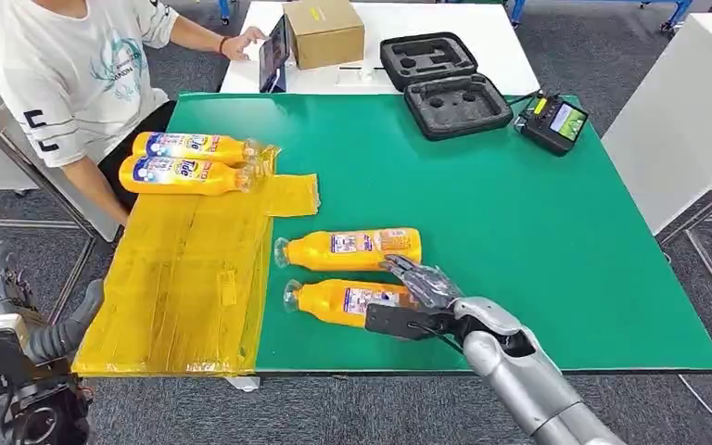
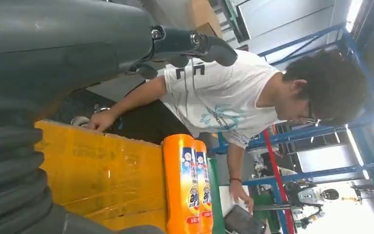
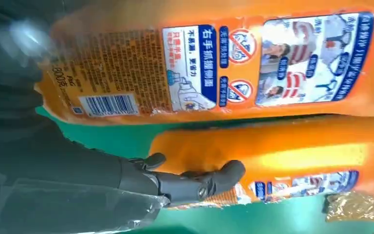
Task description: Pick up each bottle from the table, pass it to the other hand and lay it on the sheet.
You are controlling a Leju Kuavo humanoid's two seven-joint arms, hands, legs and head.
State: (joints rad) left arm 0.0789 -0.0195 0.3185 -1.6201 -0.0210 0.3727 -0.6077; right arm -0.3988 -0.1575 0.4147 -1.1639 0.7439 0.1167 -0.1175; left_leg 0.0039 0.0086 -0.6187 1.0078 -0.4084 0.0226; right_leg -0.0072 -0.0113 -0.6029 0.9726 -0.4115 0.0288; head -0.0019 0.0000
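Green table (image 1: pixel 519 232), orange labelled bottles (image 1: pixel 352 248)

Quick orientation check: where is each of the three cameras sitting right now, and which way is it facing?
Head view: high on the body, looking down at the green table; right robot hand above the near bottle, left arm low beside the yellow sheet.
Left wrist view: behind the left robot hand, facing across the sheet to two bottles and a person.
Right wrist view: close over the near bottle, fingers above it.
Shared: both wrist views match bottles seen from the head.
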